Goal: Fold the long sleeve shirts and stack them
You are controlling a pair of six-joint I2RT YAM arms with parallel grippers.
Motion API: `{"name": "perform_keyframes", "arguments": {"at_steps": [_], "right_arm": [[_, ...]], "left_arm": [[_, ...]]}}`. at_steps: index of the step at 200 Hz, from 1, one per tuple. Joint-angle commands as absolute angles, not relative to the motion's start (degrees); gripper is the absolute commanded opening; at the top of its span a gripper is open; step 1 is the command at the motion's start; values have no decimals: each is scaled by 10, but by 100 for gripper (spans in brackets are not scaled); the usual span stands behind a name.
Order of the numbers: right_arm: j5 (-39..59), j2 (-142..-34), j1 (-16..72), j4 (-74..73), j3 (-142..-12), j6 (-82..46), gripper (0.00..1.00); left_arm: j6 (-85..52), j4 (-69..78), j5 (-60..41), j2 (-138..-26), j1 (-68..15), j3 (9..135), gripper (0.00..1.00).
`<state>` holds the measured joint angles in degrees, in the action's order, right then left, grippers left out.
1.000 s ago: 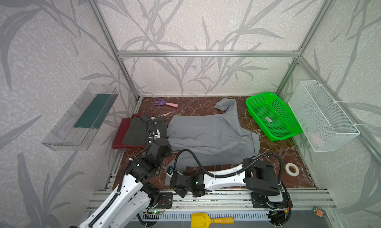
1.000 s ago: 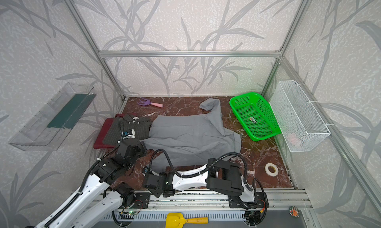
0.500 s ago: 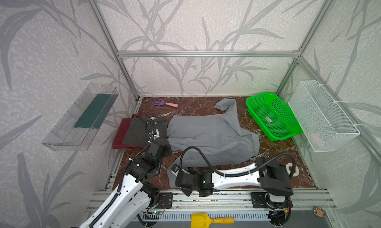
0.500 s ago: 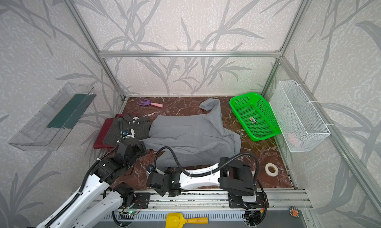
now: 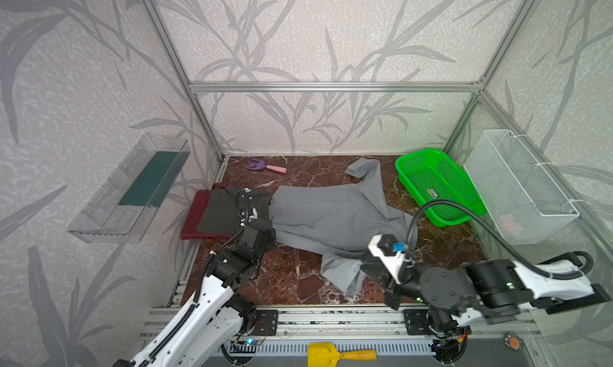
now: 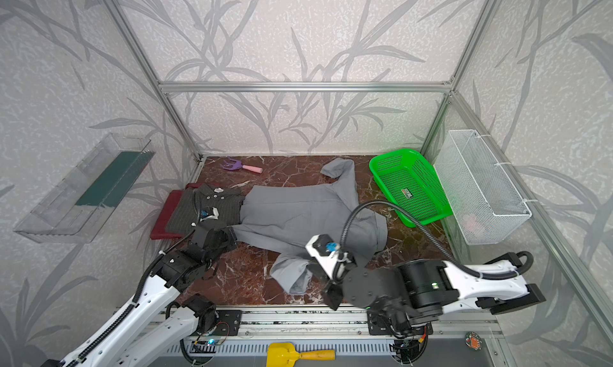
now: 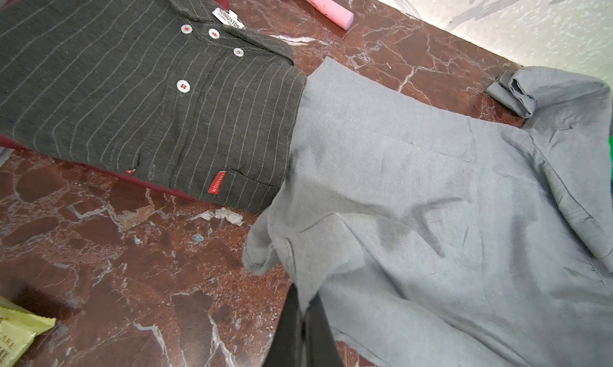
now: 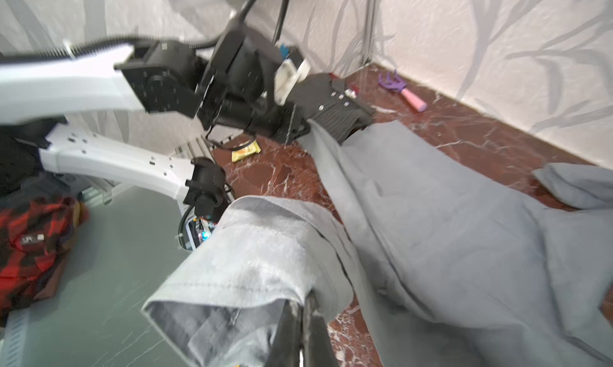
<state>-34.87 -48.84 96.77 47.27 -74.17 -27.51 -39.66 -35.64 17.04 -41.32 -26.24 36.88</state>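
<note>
A light grey shirt (image 5: 331, 216) (image 6: 298, 216) lies spread across the marble table (image 5: 292, 282). At its left, a folded dark pinstriped shirt (image 5: 222, 212) (image 7: 132, 93) rests on a folded maroon shirt (image 5: 190, 221). My left gripper (image 5: 270, 237) (image 7: 303, 299) is shut on the grey shirt's near-left edge, pinching a fold. Toward the front, my right gripper (image 5: 368, 266) (image 8: 303, 299) is shut on the grey shirt's sleeve cuff (image 8: 248, 256), which is held off the table. The cuff (image 6: 292, 272) droops beside the right gripper (image 6: 313, 269).
A green mesh basket (image 5: 438, 186) sits at the back right, with a white wire basket (image 5: 520, 186) on the right wall. A purple and pink toy fork (image 5: 265, 165) lies at the back. A clear bin (image 5: 129, 189) hangs on the left wall. A snack packet (image 7: 16, 329) lies near the left arm.
My right arm has swung from the front left to the right, shut on the grey sleeve cuff and carried it to the right, back toward the shirt's body. The left arm has stayed put.
</note>
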Motion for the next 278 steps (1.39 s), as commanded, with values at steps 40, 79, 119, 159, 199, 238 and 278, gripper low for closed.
{"name": "perform_keyframes", "arguments": {"at_steps": [40,79,119,159,199,238,278], "right_arm": [[-482,-433,971,730,-958,-239,0],[-565,-506,971,731,-1118,-127,0],[-654,-534,972,527,-1156,112,0],[-664,-538,972,487,-1187,186,0],[-657,-549,971,637,-1237,98,0],[-630,-579,972,828,-1272,-41,0],[-598,-563,972,838,-1204,-88,0]], "left_arm": [[-495,-388,104,-396,-260,314,0],[-553,-434,94,-354,-268,280,0],[-603,-478,104,-337,-296,261,0],[-631,-528,153,-333,-327,292,0],[-639,-549,138,-335,-332,310,0],[-653,-578,171,-336,-372,318,0],[-630,-572,209,-358,-377,318,0]]}}
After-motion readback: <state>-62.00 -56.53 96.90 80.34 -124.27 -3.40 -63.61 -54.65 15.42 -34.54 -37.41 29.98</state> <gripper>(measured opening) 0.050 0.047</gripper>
